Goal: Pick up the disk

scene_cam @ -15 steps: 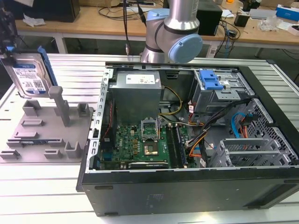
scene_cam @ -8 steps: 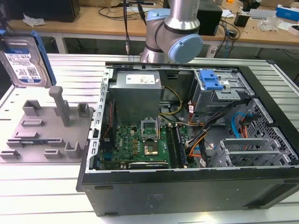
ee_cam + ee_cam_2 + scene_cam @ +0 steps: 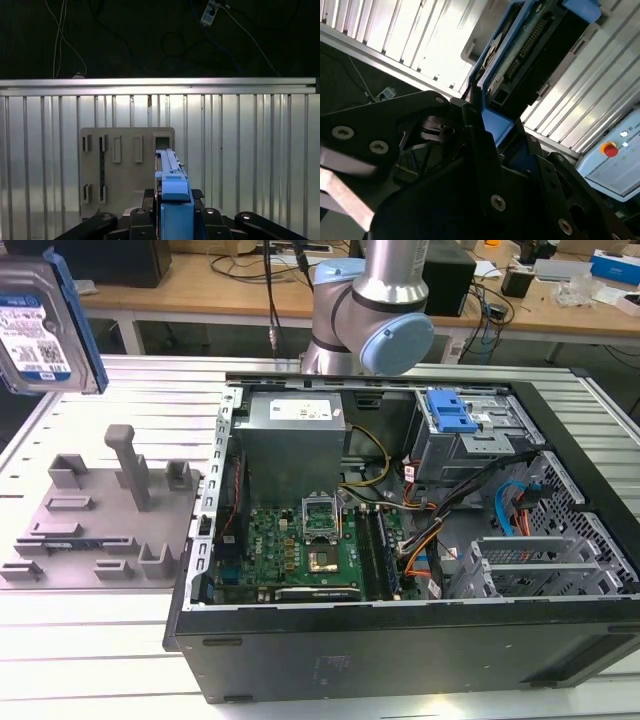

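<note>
Disk (image 3: 40, 325): I am holding it up in the air at the exterior view's left, above the grey fixture plate (image 3: 95, 525); silver body, white-and-blue barcode label, blue side rails.
My gripper (image 3: 175, 210): clenching on the disk's blue rail, edge-on in the first wrist view.
Computer case (image 3: 420, 570): lying open, well apart from the disk.

Bright overhead light, glaring slats

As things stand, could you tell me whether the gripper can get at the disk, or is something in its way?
Yes, it appears so. The disk is already raised clear of the table at the exterior view's left, and in the second wrist view its blue rail sits between the gripper fingers, nothing blocking.
</note>
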`<act>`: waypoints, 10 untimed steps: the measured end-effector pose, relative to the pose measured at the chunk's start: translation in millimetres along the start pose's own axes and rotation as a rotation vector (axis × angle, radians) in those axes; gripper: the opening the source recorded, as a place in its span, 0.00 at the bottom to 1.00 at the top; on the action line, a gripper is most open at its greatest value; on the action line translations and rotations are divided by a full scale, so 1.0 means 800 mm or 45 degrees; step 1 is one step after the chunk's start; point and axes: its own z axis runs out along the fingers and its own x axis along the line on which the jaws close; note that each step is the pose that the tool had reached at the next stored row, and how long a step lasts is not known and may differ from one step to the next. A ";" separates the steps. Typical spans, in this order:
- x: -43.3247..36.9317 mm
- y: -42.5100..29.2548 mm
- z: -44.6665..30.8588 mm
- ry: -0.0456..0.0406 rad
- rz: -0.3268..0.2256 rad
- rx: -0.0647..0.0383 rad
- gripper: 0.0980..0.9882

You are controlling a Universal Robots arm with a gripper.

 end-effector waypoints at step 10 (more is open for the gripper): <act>0.000 -0.0003 -0.0202 -0.003 0.000 0.000 0.30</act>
